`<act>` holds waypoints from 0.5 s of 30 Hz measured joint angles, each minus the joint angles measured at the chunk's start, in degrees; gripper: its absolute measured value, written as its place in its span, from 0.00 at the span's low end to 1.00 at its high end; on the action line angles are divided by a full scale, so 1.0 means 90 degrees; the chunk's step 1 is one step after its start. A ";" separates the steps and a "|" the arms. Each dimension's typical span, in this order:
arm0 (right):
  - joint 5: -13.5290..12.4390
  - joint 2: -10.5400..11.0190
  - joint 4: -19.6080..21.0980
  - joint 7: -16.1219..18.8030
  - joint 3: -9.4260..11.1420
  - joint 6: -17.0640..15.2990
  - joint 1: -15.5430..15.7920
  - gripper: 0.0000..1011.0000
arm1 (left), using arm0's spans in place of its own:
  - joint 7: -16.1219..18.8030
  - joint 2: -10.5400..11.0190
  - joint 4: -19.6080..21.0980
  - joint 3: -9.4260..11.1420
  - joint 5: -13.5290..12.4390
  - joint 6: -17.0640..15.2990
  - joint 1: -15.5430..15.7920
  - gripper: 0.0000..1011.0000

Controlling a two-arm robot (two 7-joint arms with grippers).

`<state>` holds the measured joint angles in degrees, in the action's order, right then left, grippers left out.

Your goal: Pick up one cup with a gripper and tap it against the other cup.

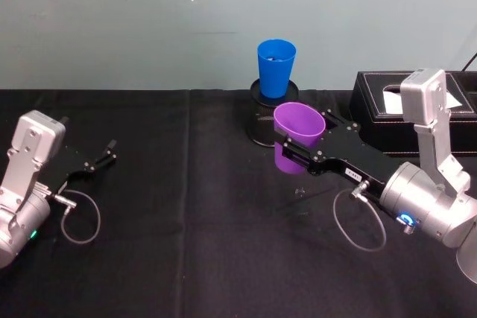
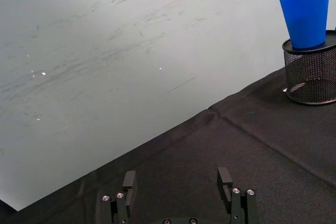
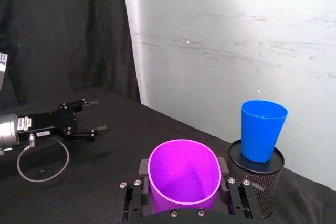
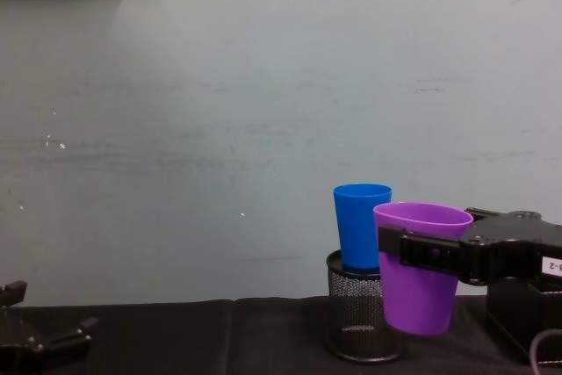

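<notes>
My right gripper is shut on the purple cup, holding it upright above the black table; the same purple cup hangs clear of the cloth in the chest view. In the right wrist view the purple cup sits squeezed between the fingers. The blue cup stands upright on top of a black wire-mesh cylinder, just behind the purple one and apart from it. The blue cup shows on the mesh holder too. My left gripper rests open at the left.
A black box with a white slip stands at the back right, behind the right arm. Grey cable loops lie by each wrist. The pale wall runs along the table's far edge.
</notes>
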<state>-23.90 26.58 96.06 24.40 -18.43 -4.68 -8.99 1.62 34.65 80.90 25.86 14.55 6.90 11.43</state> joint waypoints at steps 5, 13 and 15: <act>0.0000 0.0000 0.0000 0.0000 0.0000 0.0000 0.0000 0.72 | 0.0000 0.0000 0.0000 0.0000 0.0000 0.0000 0.0000 0.99; 0.0000 0.0000 0.0000 0.0001 0.0000 0.0000 0.0000 0.72 | 0.0000 0.0000 0.0000 0.0000 0.0000 0.0000 0.0000 0.99; 0.0000 0.0000 0.0000 0.0000 0.0000 0.0000 0.0000 0.72 | 0.0000 0.0000 0.0000 0.0000 0.0000 0.0000 0.0000 0.99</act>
<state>-23.90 26.58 96.06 24.40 -18.43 -4.68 -8.99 1.62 34.64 80.90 25.86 14.55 6.91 11.43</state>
